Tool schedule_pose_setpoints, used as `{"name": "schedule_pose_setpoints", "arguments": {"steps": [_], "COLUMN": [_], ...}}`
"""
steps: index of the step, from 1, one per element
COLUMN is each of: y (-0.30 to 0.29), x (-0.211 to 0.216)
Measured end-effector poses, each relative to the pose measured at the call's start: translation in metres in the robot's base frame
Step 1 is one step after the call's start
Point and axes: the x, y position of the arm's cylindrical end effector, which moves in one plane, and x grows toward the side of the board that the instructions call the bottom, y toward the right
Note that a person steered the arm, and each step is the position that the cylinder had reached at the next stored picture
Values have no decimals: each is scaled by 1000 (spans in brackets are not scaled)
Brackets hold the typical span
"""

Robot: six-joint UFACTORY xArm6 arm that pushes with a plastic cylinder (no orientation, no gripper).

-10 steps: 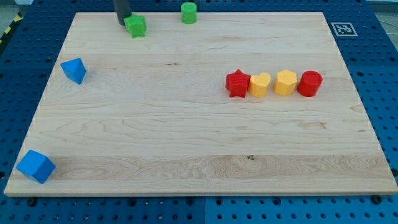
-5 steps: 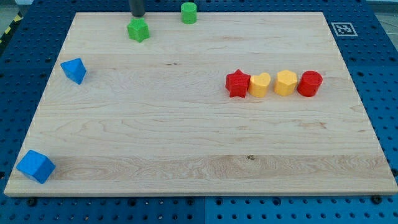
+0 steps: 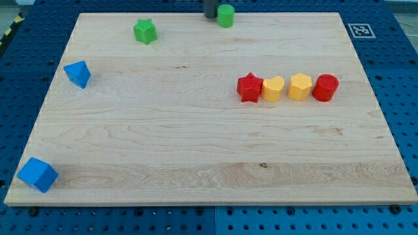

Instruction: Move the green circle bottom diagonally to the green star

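Note:
The green circle [image 3: 226, 15] stands at the board's top edge, a little right of centre. My tip [image 3: 211, 15] is right at its left side, touching or nearly touching it. The green star [image 3: 145, 31] lies well to the left of both, slightly lower on the board. Only the rod's lower end shows at the view's top.
A row of red star [image 3: 249, 87], yellow heart [image 3: 273, 88], yellow hexagon [image 3: 300, 86] and red circle [image 3: 324, 87] lies at the right middle. A blue triangle-like block [image 3: 78, 74] sits at the left, a blue cube [image 3: 37, 174] at the bottom left corner.
My tip has moved right along the top edge from beside the green star to the green circle, and the green circle has shifted right.

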Motion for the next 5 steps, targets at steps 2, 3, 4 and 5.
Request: {"name": "schedule_pose_setpoints", "arguments": {"steps": [2, 3, 4, 5], "y": [85, 101, 105, 95], "x": [1, 22, 48, 90]}}
